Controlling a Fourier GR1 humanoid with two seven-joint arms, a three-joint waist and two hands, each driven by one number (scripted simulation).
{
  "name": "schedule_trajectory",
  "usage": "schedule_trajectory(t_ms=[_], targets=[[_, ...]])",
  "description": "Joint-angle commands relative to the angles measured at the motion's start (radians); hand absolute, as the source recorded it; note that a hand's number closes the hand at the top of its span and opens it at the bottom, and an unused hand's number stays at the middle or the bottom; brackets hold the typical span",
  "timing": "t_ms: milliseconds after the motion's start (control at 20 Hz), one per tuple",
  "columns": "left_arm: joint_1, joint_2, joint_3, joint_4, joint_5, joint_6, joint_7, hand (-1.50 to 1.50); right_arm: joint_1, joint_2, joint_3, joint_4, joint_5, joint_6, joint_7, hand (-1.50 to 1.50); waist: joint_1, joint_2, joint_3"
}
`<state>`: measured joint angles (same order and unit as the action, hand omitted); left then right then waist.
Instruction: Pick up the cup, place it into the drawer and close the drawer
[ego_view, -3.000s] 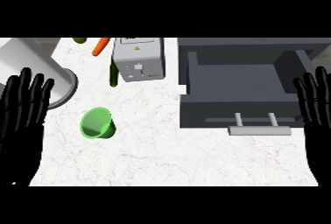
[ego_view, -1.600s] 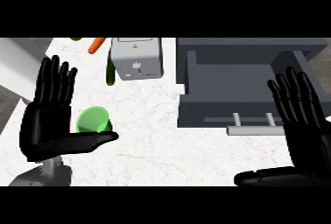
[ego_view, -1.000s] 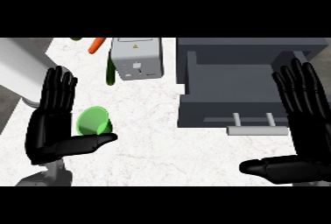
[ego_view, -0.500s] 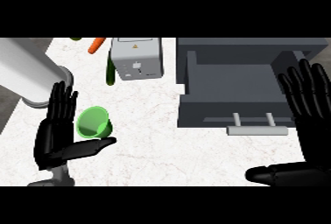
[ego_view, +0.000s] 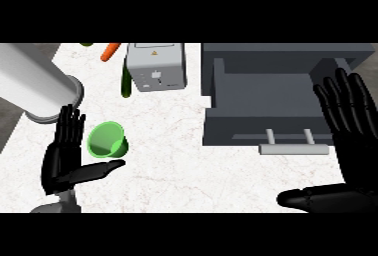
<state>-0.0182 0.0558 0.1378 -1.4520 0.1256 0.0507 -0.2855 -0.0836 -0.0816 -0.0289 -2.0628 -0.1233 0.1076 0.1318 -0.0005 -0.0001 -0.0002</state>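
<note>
The left hand (ego_view: 62, 166) stands open at the lower left, fingers straight and close together, pointing up the view, thumb spread out to the right. The cup (ego_view: 107, 140), green, stands upright on the counter (ego_view: 177, 167) just right of those fingers and just above the thumb, in the crook between them; whether it touches the hand cannot be told. Up and left of it is a white cylinder (ego_view: 33, 85); farther up are a grey box (ego_view: 155, 67), a dark green vegetable (ego_view: 126, 82) and a carrot (ego_view: 111, 51). Well apart to the right, the drawer (ego_view: 266, 95) stands open, its handle (ego_view: 293, 148) toward the viewer. The right hand (ego_view: 360, 162) is open too, fingers straight, thumb out, at the drawer's right edge.
</note>
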Motion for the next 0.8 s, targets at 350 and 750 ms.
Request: schedule_trajectory(t_ms=[350,750], targets=[[-0.067,0.061,0.097,0.382,0.038,-0.106,-0.256,-1.5,-0.007,-0.004,-0.015,-0.067,-0.033,-0.006,0.068,-1.5,-0.004,0.001,-0.001],[-0.099,0.041,0.084,0.443,0.037,-0.063,-0.3,-1.5,-0.033,0.018,0.026,-0.011,0.023,-0.019,0.037,-1.5,0.0,0.0,0.0]])
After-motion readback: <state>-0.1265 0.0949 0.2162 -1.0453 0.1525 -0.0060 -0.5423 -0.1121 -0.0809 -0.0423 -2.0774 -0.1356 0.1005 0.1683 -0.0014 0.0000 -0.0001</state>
